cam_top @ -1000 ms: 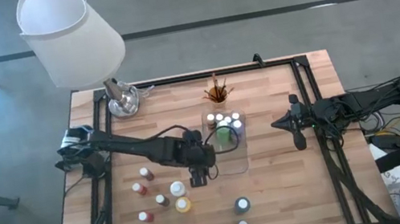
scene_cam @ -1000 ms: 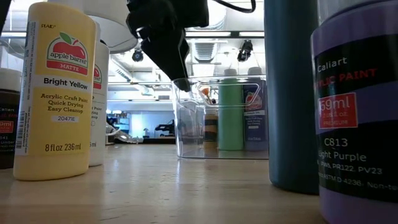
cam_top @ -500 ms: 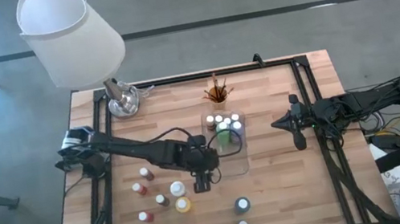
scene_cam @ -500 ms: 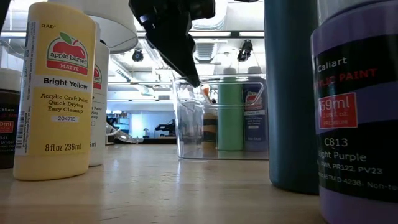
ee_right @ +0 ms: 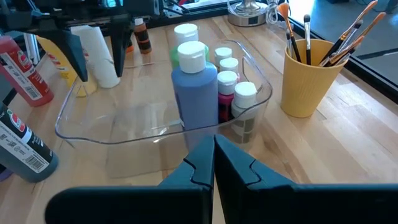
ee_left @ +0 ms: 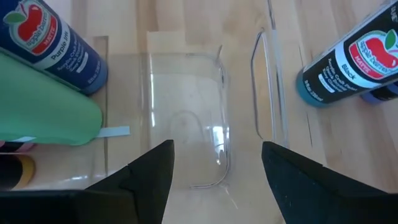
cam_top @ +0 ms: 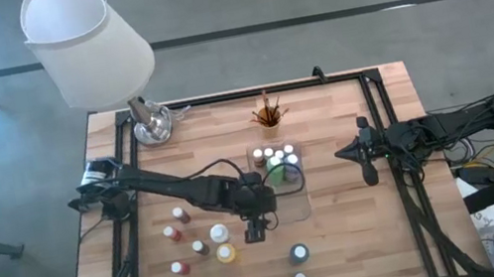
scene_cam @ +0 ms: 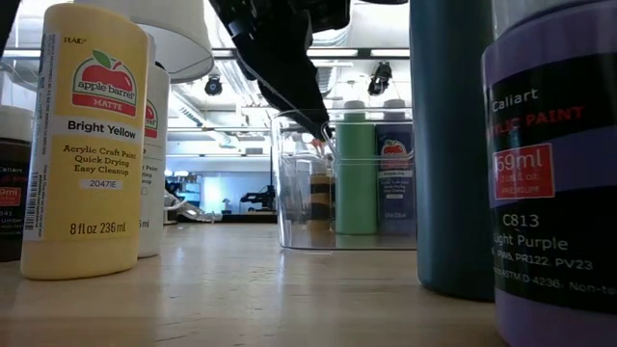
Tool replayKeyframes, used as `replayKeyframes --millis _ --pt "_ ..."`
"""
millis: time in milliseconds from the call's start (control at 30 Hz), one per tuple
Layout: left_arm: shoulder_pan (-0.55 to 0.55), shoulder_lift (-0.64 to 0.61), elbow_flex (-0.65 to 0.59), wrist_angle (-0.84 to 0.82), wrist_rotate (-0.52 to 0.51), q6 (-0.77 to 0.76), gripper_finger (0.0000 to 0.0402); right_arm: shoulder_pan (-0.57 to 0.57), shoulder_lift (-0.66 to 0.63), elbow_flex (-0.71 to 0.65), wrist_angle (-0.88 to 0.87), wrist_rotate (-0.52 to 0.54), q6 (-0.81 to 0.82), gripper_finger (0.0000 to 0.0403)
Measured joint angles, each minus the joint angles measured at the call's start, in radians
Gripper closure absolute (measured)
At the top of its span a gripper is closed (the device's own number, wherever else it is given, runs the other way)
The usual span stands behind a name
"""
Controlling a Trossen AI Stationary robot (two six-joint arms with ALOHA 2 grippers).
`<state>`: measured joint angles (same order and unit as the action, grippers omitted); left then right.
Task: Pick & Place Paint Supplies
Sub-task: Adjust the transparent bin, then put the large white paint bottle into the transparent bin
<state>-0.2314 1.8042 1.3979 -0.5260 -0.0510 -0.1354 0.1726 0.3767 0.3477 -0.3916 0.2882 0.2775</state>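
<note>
bright yellow bottle [scene_cam: 85, 145], green bottle [scene_cam: 357, 173], blue bottle [ee_right: 196, 93] white cap, clear tray [ee_right: 124, 127], orange cup [ee_right: 309, 78].

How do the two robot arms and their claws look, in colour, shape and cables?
Both arms are dark, slim and jointed. The left claw has two flat, black, wedge-shaped fingers. The right claw has dark teal, angular fingers. Black cables trail from the right arm.

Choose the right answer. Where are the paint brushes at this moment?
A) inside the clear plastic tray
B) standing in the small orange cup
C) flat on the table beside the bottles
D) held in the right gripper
B: the brushes stand upright, bristles up, in the orange cup, which is on the table beside the clear tray, not in it.
</note>
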Motion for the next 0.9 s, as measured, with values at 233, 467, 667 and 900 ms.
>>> replayKeyframes --millis 233,467,667,900 --pt "-0.001 -0.006 0.020 -0.021 -0.043 0.078 0.0153 0.000 0.000 0.000 0.000 0.000 0.000 0.0394" --pt "0.001 -0.064 0.100 -0.105 -0.236 0.142 0.0154 0.000 -0.001 0.000 0.000 0.000 0.000 0.0394" --pt "-0.043 -0.103 0.114 -0.115 -0.203 0.139 0.0154 0.000 -0.001 0.000 0.000 0.000 0.000 0.0394" --pt "-0.133 -0.126 0.114 -0.063 -0.155 0.109 0.0154 0.000 -0.001 0.000 0.000 0.000 0.000 0.0394"
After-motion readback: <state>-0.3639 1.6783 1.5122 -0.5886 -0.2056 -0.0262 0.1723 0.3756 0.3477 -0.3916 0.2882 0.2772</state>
